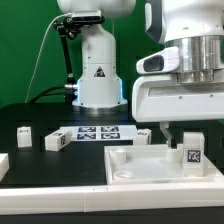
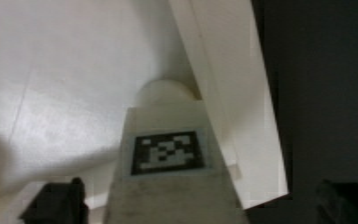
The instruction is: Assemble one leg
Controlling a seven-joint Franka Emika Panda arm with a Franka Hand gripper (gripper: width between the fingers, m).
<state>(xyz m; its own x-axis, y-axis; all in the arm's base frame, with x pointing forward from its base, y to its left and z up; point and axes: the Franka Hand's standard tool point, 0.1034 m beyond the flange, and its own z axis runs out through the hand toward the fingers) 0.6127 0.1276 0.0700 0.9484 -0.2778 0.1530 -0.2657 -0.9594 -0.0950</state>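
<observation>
A white leg (image 1: pixel 192 152) with a black-and-white tag stands upright inside the large white tray-like part (image 1: pixel 130 172), near its front rim at the exterior view's right. My gripper (image 1: pixel 180 138) hangs right over it. In the wrist view the leg (image 2: pixel 167 150) lies between my two dark fingertips (image 2: pixel 51 203), with a gap showing on both sides. The gripper (image 2: pixel 197 203) is open around the leg. The tray's raised rim (image 2: pixel 220 90) runs beside the leg.
Three more legs lie on the black table: two at the exterior view's left (image 1: pixel 23 132) (image 1: pixel 55 140) and one behind the tray (image 1: pixel 143 135). The marker board (image 1: pixel 97 133) lies in front of the robot base (image 1: pixel 98 80). Another white part (image 1: pixel 3 165) shows at the left edge.
</observation>
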